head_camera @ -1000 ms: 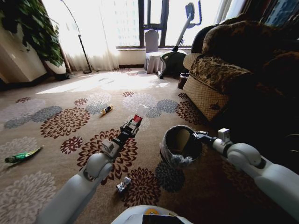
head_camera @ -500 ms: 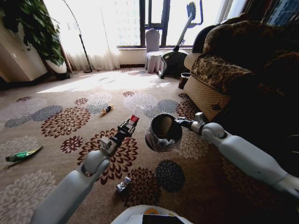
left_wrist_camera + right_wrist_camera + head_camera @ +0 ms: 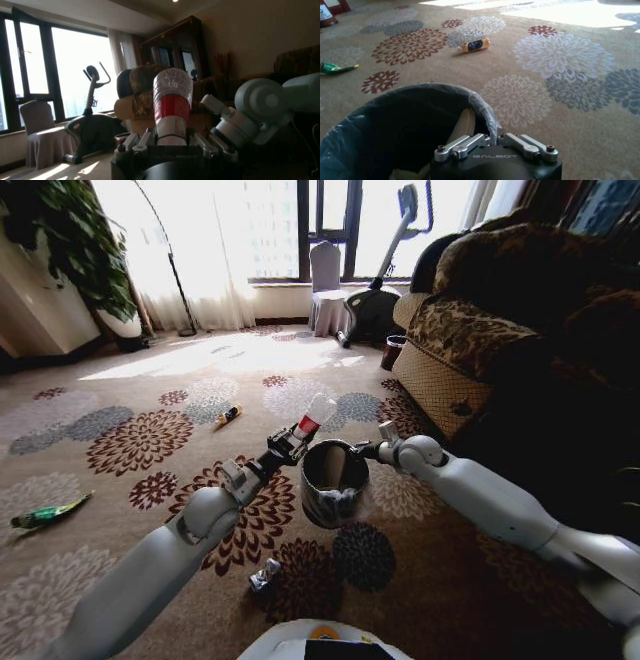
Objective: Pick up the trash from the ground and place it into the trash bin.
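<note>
Mid-frame, the left pincer (image 3: 291,441) grips a red-banded bottle (image 3: 312,418), its long axis angled over the trash bin (image 3: 334,480) clamped by the right pincer (image 3: 362,450).

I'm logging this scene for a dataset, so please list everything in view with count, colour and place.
Bottle: one, clear with red label, in left end effector beside bin rim.
Trash bin: one, dark with grey liner, held off the carpet.
Other bottle: one, orange with dark label, carpet far ahead.
Wrapper: one, green, carpet far left.
Small litter piece: one, silvery, carpet near base.
Sofa: one, brown patterned, right.
Exercise bike: one, by window.
Plant: one, green, left.
Left end effector: shut on bottle.
Right end effector: clamped on bin rim.
</note>
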Robot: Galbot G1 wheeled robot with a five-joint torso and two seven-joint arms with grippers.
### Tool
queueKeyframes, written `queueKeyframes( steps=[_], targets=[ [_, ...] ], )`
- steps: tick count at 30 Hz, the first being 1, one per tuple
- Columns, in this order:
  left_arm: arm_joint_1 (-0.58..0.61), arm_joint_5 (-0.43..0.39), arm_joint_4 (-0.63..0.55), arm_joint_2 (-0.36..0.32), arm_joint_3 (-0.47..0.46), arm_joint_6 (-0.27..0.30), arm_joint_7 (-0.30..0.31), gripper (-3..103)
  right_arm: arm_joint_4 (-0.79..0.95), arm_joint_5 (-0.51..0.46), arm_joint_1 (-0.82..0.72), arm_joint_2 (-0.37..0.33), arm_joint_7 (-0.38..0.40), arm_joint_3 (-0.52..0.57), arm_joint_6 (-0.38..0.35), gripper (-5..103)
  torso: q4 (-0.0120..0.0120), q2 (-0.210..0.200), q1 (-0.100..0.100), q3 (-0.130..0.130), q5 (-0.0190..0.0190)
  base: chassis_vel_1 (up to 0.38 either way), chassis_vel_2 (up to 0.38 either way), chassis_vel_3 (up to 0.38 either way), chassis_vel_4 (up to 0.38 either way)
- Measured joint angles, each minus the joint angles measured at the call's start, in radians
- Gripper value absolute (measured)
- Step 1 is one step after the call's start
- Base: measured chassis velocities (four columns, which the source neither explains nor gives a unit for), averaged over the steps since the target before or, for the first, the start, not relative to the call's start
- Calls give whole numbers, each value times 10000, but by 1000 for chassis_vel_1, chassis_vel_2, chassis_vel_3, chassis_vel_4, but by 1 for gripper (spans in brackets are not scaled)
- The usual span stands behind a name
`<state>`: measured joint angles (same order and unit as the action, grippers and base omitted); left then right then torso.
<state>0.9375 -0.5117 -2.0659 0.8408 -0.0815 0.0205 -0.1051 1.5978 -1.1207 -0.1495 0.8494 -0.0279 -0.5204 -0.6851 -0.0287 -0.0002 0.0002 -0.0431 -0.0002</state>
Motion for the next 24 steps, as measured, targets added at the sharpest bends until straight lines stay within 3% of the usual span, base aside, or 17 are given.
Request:
queueKeyframes(
  steps=[4,12,16,18,24],
  targets=[
    [-194,247,502,193,124,-295,-161,30,449,-658,143,-6,312,-60,-375,2,0,2,0,0,0,0,0,0,0],
    [-696,569,1374,482,413,-688,-302,27,1182,-1034,-19,-358,521,0,-464,2,3,2,0,0,2,0,0,0,0],
    [-816,726,1706,763,804,-786,-350,48,1455,-1097,-91,-581,509,125,-439,2,3,2,0,0,3,0,0,0,0],
    [-820,726,1758,831,893,-837,-331,48,1489,-1130,-95,-605,516,145,-426,2,3,2,0,0,2,0,0,0,0],
    [-825,785,1768,1139,1292,-924,-265,75,1602,-1286,-48,-680,596,182,-382,2,4,2,0,0,3,0,0,0,0]
  ],
)
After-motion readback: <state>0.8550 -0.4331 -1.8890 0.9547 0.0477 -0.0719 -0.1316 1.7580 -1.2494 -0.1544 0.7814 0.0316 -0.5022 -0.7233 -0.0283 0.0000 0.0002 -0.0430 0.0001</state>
